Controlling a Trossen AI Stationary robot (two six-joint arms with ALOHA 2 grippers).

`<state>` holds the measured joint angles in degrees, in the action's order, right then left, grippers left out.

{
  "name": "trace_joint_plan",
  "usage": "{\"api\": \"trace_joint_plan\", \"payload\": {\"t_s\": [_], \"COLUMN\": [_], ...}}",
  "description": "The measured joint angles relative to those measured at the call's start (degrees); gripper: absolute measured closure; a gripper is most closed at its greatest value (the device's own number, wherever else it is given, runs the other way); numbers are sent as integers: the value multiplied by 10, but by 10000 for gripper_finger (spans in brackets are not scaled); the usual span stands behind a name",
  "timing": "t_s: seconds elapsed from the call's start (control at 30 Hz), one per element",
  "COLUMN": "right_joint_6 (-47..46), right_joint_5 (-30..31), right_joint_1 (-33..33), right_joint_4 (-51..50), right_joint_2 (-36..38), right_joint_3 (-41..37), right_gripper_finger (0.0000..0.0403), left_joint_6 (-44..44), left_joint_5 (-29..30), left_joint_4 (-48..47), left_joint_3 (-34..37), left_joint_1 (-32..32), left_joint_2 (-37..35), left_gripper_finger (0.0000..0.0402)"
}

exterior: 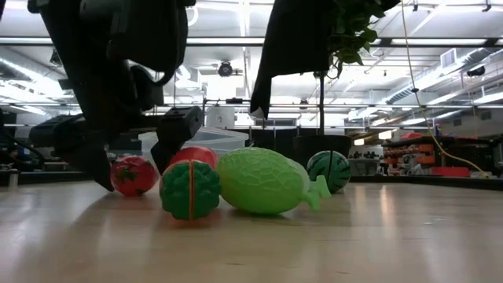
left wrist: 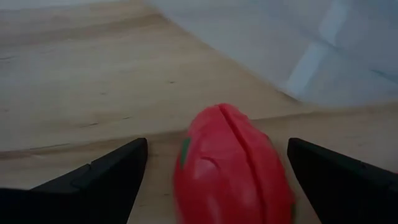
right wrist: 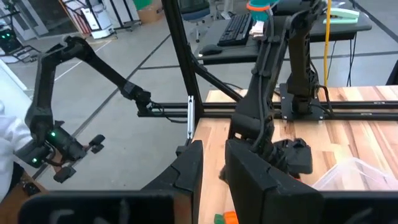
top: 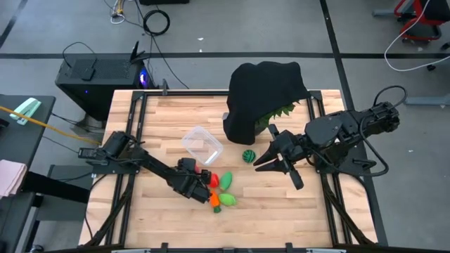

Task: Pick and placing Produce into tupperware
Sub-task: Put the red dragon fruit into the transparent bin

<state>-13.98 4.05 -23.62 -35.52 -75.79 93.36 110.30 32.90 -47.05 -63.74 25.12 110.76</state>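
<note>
My left gripper point(left wrist: 216, 144) is low over the table, open, with one finger on each side of a red toy point(left wrist: 233, 168); gaps show on both sides. In the low view its dark fingers point(exterior: 169, 141) flank that red toy point(exterior: 134, 174), which rests on the wood. Close by lie a second red toy point(exterior: 192, 153), two light green toys point(top: 226, 180) point(top: 227, 200) and an orange one point(top: 215, 202). The striped ball point(top: 248, 155) sits farther right. The clear tupperware point(top: 202, 144) stands just beyond the cluster. My right gripper point(top: 278, 163) hangs raised, slightly open, holding nothing.
A black cloth over spiky green leaves point(top: 264, 98) stands at the table's far side, right of the middle. Black frame rails point(top: 133, 112) run along the table's sides. Bare wood point(top: 281, 211) lies at the near right.
</note>
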Motion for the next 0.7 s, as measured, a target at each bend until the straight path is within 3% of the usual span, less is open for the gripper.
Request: {"api": "trace_joint_plan", "payload": {"t_s": [0.43,0.7], "right_joint_6": [5,6], "right_joint_5": [0,0], "right_joint_1": [0,0], "right_joint_4": [4,4], "right_joint_2": [0,0], "right_joint_3": [0,0], "right_gripper_finger": [331,332], "left_joint_6": [-8,-8], "left_joint_5": [-4,-8], "left_joint_4": [13,11], "left_joint_3": [10,11], "left_joint_1": [2,2], "left_joint_2": [-2,-1], "left_gripper_finger": [7,53]}}
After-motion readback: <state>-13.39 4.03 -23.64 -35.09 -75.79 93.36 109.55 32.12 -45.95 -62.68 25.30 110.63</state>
